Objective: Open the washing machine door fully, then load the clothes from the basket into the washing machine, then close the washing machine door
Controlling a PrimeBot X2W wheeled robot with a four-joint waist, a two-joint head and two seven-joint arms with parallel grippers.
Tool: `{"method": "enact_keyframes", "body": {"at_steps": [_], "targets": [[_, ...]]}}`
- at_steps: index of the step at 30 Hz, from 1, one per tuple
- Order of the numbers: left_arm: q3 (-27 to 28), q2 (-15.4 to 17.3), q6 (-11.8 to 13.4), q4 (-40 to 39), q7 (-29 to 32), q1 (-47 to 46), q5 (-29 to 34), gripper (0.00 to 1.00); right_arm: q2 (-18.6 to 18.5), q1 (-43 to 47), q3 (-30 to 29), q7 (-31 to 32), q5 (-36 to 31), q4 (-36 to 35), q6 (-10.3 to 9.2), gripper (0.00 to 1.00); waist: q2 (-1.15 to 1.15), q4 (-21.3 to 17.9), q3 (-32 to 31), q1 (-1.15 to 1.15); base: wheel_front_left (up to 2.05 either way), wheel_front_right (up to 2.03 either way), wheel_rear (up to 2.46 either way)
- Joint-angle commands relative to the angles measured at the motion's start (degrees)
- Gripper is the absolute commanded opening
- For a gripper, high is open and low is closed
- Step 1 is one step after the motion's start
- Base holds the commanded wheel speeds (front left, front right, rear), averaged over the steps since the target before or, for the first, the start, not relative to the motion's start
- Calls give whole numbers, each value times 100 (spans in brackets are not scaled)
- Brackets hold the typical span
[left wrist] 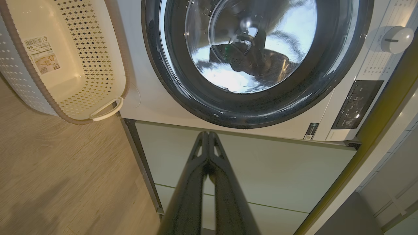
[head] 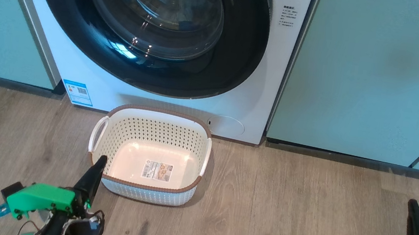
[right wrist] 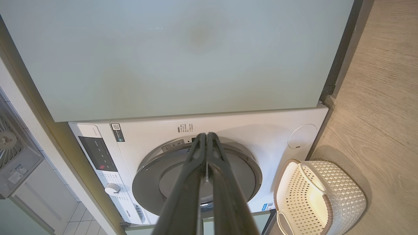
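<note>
- The left gripper sits low at the left of the head view, its two dark fingers pressed tight together with nothing between them, its tip at the near left corner of the basket
- The basket stands on the wood floor right in front of the washing machine, its rim close to the white front panel; only a label lies on its floor and I see no clothes in it
- Judged by its looks, the basket is thin perforated plastic, light and a bit springy, likely to skid on the smooth floor if nudged; the two white side handles are the natural hold
- The washing machine door stands slightly ajar, with a gap at its right side; with an empty basket, the task looks nearly finished, though the drum contents cannot be made out through the glass
- The door is stiff, glossy and slippery on its black ring, with a glass bowl that should not be knocked; I cannot make out a handle recess, so a hold would have to be on the ring's outer edge
- The right gripper rests low at the right over bare floor, clenched shut and empty, well apart from the basket
- The left wrist view adds the control dial and dark display panel, which the head view cuts off
- The right wrist view shows the round flap and the pale green cabinet panel beside the machine
</note>
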Motion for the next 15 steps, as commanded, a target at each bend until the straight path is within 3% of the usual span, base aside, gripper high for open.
{"method": "enact_keyframes", "body": {"at_steps": [1,15], "targets": [[174,36,-52,-159,37,-323,-30,0,-35,-321,98,41,-58,-182,-16,0,0,0,0,0,0,0,0],[174,36,-52,-159,37,-323,-30,0,-28,-322,88,49,-66,-181,-16,0,0,0,0,0,0,0,0]]}}
